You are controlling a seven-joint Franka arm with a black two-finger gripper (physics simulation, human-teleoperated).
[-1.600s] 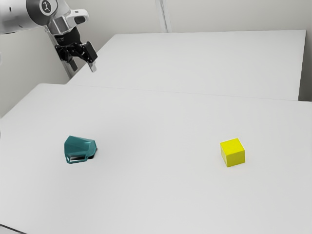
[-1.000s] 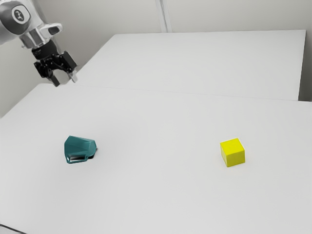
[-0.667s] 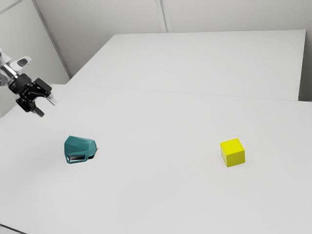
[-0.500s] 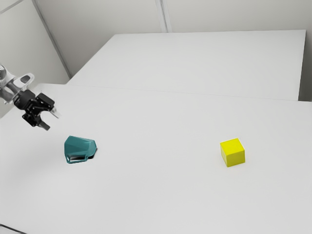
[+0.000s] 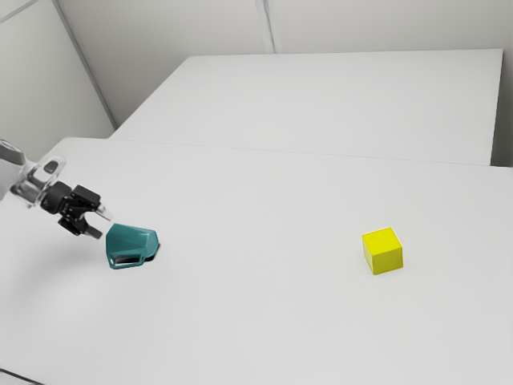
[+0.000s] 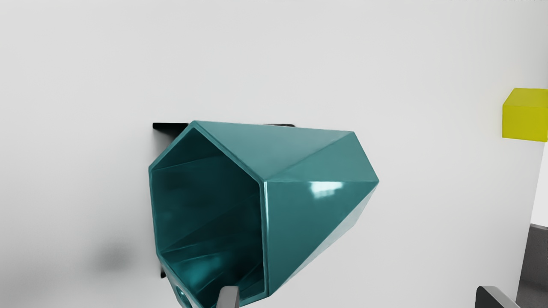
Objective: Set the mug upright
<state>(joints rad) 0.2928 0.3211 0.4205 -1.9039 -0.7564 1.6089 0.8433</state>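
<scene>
Our jaws stand wide apart. We have the gripper (image 5: 103, 225) just beside the teal mug (image 5: 132, 242), which lies on its side on the white table (image 5: 272, 313), mouth toward the exterior view's left. In our wrist view one fingertip overlaps the mug's rim (image 6: 264, 235); we can't tell if they touch. The handle (image 5: 128, 265) is mostly cut off there, and the mug's far side is hidden from us. The yellow cube (image 5: 383, 251), well apart from the mug, is cropped by our wrist view's edge, as is a dark grey shape (image 6: 534, 261) we can't make out.
</scene>
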